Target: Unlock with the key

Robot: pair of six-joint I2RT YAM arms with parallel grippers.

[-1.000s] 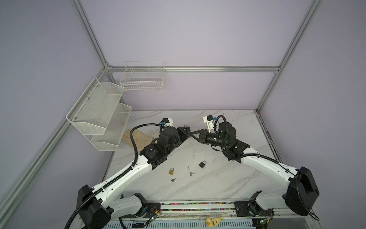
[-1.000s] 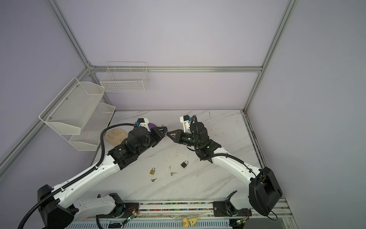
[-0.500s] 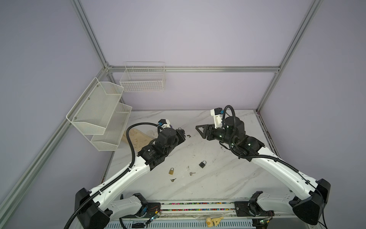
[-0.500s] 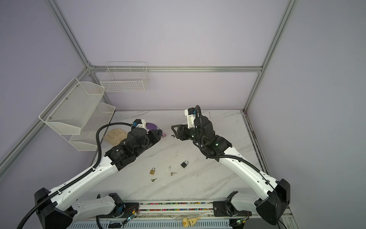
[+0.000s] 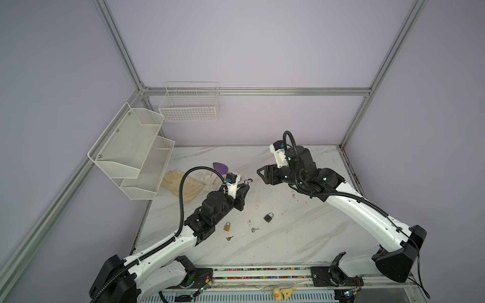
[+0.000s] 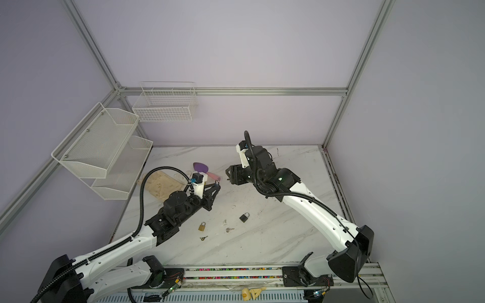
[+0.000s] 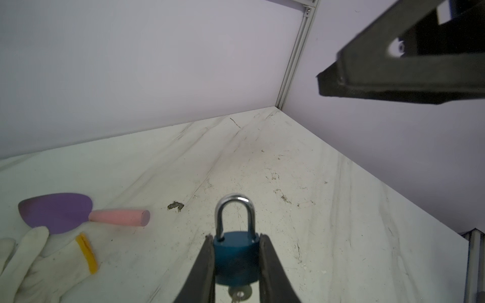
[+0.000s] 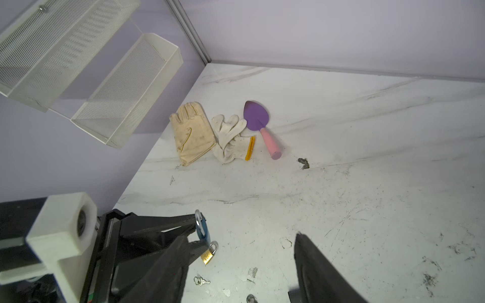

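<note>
Left wrist view: blue padlock (image 7: 236, 258) lower body blurred. The key (image 7: 239, 292) under it is blurred and cut by the frame edge, so I can't tell how deep it sits. My left hand (image 7: 236, 237) covers the padlock's sides. Both top views: that padlock is too small to read. Right wrist view: small metal piece (image 8: 251, 299) cut off at the edge, unidentifiable.

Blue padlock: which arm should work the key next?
Right, probably. The left gripper is clamped on the blue padlock, key at its base; right gripper is open, empty, facing it.
</note>
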